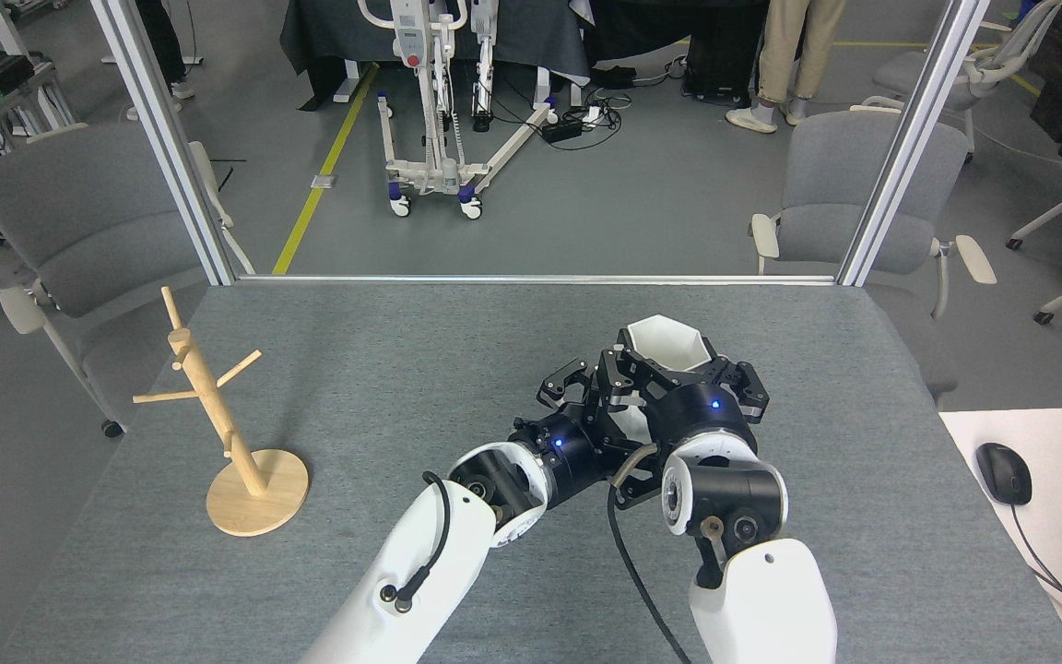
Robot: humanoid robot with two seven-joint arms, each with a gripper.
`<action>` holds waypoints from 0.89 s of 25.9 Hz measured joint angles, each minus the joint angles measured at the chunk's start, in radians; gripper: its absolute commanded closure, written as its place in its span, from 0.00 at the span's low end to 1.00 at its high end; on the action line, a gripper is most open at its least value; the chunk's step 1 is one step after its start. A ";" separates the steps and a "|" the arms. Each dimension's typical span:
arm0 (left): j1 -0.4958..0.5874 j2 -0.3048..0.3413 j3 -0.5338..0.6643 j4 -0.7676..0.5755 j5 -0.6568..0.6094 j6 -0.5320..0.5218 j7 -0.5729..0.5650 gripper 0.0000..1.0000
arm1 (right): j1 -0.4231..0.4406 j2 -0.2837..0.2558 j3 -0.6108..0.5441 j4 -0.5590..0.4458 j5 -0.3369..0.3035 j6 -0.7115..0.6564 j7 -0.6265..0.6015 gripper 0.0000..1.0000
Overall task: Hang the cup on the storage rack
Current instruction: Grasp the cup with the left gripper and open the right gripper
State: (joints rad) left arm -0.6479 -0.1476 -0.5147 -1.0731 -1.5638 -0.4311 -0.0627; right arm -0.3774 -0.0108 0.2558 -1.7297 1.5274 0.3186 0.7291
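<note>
The white faceted cup (668, 338) is held above the grey table (383, 369), right of centre, rim up, with my right gripper (681, 376) shut on its body from below. Pressed against the cup's lower left side is my left gripper (597, 422); it is open, with one finger near the cup's left wall and the other low beside my right wrist. The cup's lower half and any handle are hidden by both grippers. The wooden storage rack (215, 411) stands upright on its round base at the table's left, well away from both arms, its pegs bare.
Aluminium frame posts (170, 148) rise at the table's far corners. Grey chairs (849, 198) stand behind the table on both sides. A white desk with a mouse (1003, 472) and a keyboard adjoins the right edge. A person's legs (794, 55) are far back.
</note>
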 measured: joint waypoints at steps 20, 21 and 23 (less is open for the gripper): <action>-0.007 0.022 0.095 0.046 0.005 -0.098 0.010 0.41 | 0.018 0.009 0.014 0.021 0.000 -0.032 -0.006 1.00; -0.007 0.022 0.095 0.047 0.004 -0.102 0.010 0.60 | 0.018 0.009 0.014 0.021 0.000 -0.036 -0.007 1.00; -0.007 0.023 0.101 0.046 0.004 -0.105 0.007 0.93 | 0.020 0.009 0.014 0.022 -0.001 -0.040 -0.009 1.00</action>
State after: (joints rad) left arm -0.6552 -0.1249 -0.4133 -1.0271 -1.5600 -0.5362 -0.0554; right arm -0.3576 -0.0022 0.2698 -1.7074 1.5264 0.2787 0.7201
